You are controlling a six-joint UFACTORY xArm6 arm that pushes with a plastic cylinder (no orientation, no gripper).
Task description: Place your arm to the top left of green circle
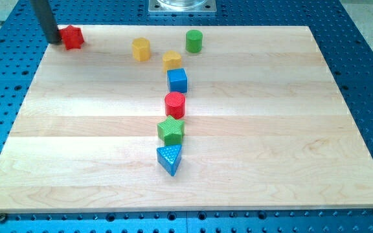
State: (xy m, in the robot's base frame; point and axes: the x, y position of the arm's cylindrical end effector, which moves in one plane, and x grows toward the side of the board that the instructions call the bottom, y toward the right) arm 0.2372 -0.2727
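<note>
Where the blue perforated metal bench (361,77) frames the scene, a pale wooden board (271,129) fills most of the view and carries every block. At the view's top edge a grey metal mount (183,6) shows in part. The straight dark rod enters at the view's top left, and its tip (54,41) rests at the board's top-left corner, touching or just beside the left flank of the red star-shaped block (72,37). The arm carries no claw, so no opening or closing state applies.

The green cylinder block (194,41), the task's green circle, stands near the top edge, right of centre, well apart from the tip and far to its right. To its left stands a yellow hexagonal block (141,49); between and slightly below them sits a yellow block (171,60) of unclear shape, just above a blue cube (178,80).

Below the cube, a column runs toward the view's bottom: a red cylinder block (175,104), a green star-shaped block (171,130), and a blue triangular block (169,158).
</note>
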